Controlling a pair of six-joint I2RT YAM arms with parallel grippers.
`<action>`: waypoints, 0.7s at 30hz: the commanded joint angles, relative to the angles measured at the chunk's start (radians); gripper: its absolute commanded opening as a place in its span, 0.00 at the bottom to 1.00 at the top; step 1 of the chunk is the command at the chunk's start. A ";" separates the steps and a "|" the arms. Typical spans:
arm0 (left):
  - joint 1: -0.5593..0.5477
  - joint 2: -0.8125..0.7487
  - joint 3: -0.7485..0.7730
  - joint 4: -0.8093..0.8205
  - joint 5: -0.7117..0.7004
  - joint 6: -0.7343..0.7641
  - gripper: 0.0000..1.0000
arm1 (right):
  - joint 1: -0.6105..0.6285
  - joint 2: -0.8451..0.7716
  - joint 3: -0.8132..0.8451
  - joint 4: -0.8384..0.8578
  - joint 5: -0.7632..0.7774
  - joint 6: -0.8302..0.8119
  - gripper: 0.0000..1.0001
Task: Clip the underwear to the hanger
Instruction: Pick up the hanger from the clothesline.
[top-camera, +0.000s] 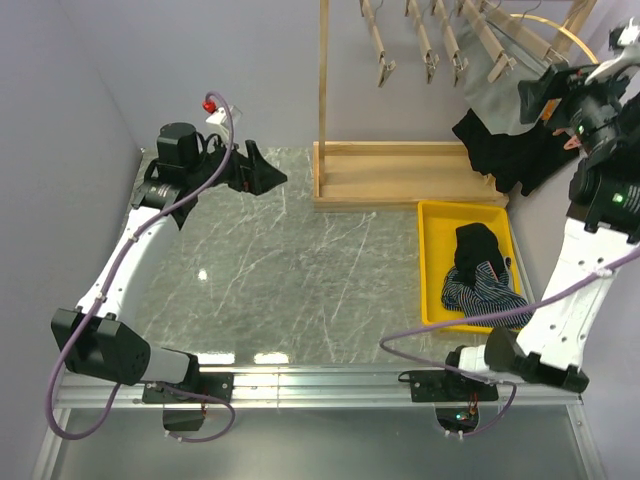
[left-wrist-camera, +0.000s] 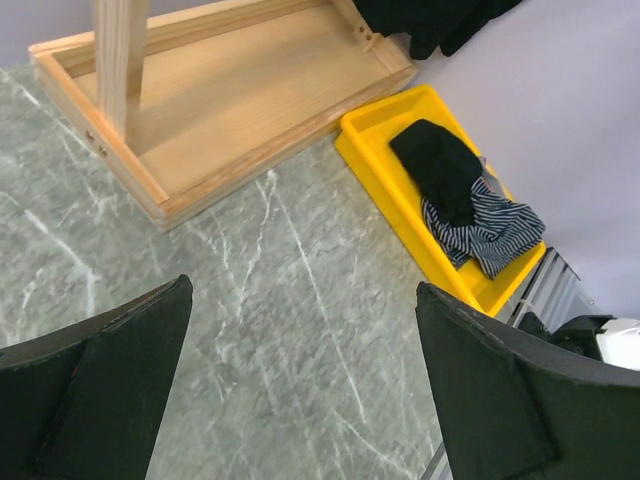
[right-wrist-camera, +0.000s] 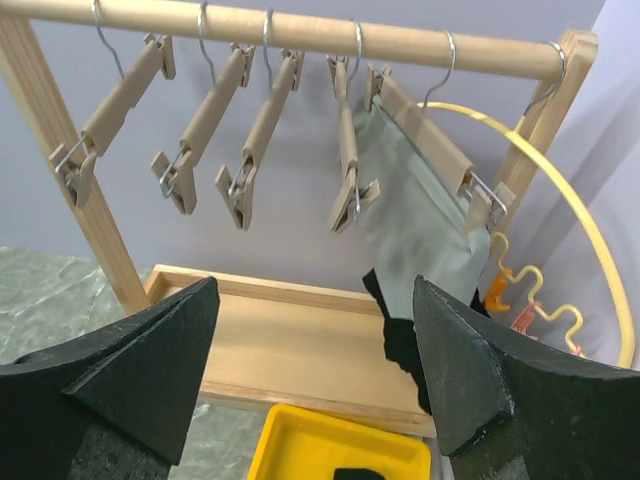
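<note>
Several wooden clip hangers (right-wrist-camera: 265, 125) hang from the rod (right-wrist-camera: 300, 35) of a wooden rack. On the rightmost hanger (right-wrist-camera: 430, 140) a grey underwear (right-wrist-camera: 415, 200) is clipped and hangs down; the same grey underwear (top-camera: 488, 100) shows in the top view. A black garment (right-wrist-camera: 405, 350) hangs lower behind it. My right gripper (right-wrist-camera: 315, 370) is open, raised in front of the grey piece with nothing between its fingers; the right gripper (top-camera: 545, 95) is at the upper right. My left gripper (top-camera: 262, 170) hovers open and empty over the table's back left.
A yellow tray (top-camera: 432, 260) right of centre holds a black underwear (top-camera: 478, 245) and a striped one (top-camera: 485, 290). The rack's wooden base (top-camera: 390, 175) lies behind it, its upright post (top-camera: 323, 70) at the left end. A yellow hoop (right-wrist-camera: 590, 230) and orange hooks (right-wrist-camera: 500, 290) hang at the rack's right.
</note>
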 joint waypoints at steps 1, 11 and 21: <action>0.009 -0.053 -0.021 0.007 -0.004 0.034 0.99 | -0.004 0.093 0.163 -0.131 -0.017 0.014 0.84; 0.011 -0.035 -0.004 -0.068 -0.123 0.000 0.99 | 0.016 0.247 0.299 -0.176 -0.105 0.112 0.84; 0.025 0.010 0.002 -0.215 -0.177 0.087 0.99 | 0.122 0.084 -0.047 -0.118 -0.044 0.074 0.84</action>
